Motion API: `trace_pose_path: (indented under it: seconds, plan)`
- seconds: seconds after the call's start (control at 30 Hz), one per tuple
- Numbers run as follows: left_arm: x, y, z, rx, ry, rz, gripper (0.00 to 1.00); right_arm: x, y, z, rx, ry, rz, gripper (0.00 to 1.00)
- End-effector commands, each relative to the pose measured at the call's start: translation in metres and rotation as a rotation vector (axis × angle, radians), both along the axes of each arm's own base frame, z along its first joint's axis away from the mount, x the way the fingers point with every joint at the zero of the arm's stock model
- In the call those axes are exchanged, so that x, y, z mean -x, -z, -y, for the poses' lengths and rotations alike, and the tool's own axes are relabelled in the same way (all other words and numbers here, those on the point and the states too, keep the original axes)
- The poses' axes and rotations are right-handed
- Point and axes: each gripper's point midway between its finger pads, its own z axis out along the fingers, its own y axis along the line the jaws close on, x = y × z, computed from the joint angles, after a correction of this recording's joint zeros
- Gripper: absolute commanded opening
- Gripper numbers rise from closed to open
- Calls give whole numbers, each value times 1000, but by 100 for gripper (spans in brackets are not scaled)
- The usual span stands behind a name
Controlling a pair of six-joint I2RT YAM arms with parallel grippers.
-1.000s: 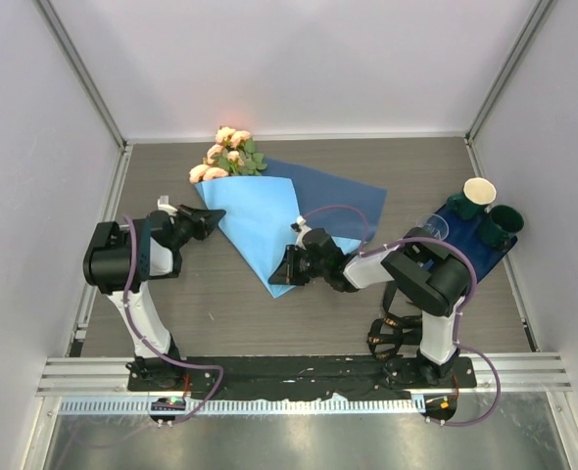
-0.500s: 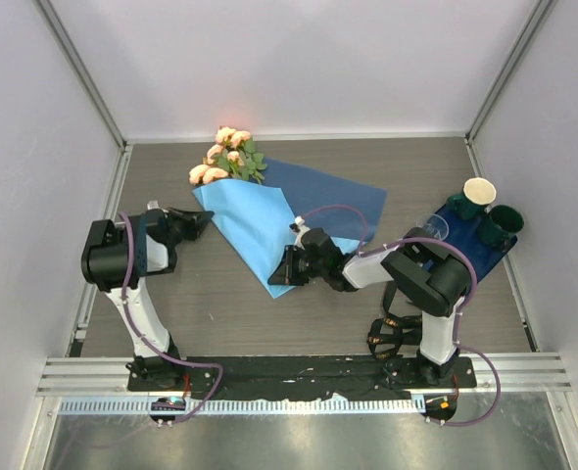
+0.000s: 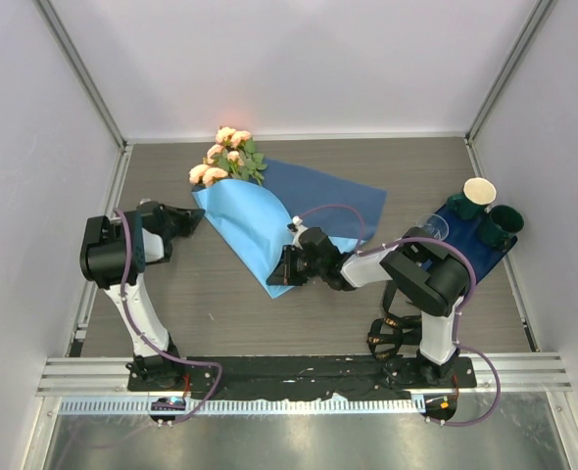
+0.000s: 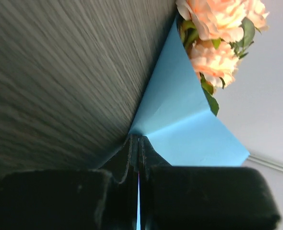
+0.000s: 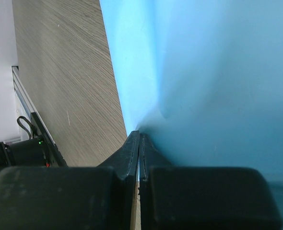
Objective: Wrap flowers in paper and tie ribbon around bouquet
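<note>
Two claws pinch the thin light-blue paper sheet (image 3: 245, 220) around the pale pink-peach roses (image 3: 222, 157).
The left claw (image 4: 137, 143) clamps the corner beside the blooms, upper left of centre. The right claw (image 5: 139, 139) seems clamped on the lower tip. Best to draw that corner across low and evenly, without tearing.

The left gripper (image 3: 195, 214) is pointing toward 2 o'clock from a sharply bent elbow, jaws pressing shut on the paper (image 3: 245, 220). The right gripper (image 3: 279, 268) is reaching low toward 9 o'clock, jaws likewise pinching it.
</note>
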Motion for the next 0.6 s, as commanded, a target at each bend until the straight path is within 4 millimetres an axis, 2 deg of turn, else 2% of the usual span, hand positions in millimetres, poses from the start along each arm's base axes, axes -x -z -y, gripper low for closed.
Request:
trace_pose_path:
  seconds: [0.0, 0.27, 0.47, 0.5, 0.53, 0.57]
  plan:
    - [-20, 6, -17, -17, -37, -11, 0, 1, 2, -6, 16, -25, 10, 0]
    - [-39, 16, -32, -19, -65, -37, 0, 1, 6, -6, 26, -27, 3, 0]
    - [-44, 28, -53, -46, -132, -118, 0, 1, 6, -6, 34, -29, 3, 0]
    - [-38, 42, -57, -61, -139, -186, 0, 2, 7, -5, 37, -28, -1, 0]
    - [-38, 45, -62, -67, -147, -203, 0, 1, 6, -6, 36, -27, 1, 0]
    - [-48, 38, -67, -77, -147, -191, 0, 1, 6, -7, 35, -27, 0, 0]
